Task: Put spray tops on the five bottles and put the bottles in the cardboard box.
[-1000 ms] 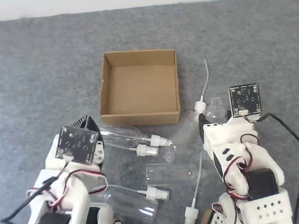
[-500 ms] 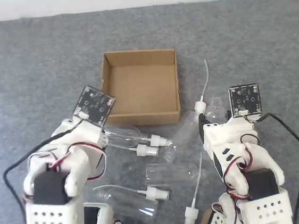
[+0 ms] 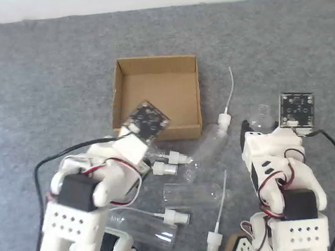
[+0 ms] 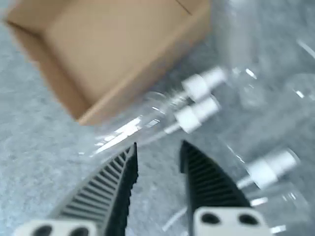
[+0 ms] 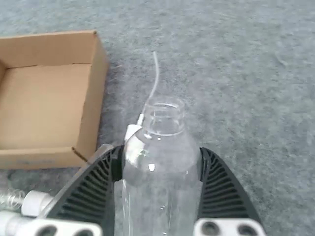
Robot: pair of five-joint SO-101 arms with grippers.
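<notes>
One clear bottle and two spray tops lie on the grey worktop (image 3: 42,73) just beside the front wall of the cardboard box (image 3: 160,87); left gripper (image 4: 158,147) hovers over them, jaws apart, empty. Right gripper (image 5: 158,164) is clamped on an uncapped clear bottle (image 5: 160,140), neck pointing away from the arm, off to the box's right.

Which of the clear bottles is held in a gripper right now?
The uncapped bottle clamped in the right gripper. It has no spray top, and the other bottles lie loose on the carpet.
</notes>
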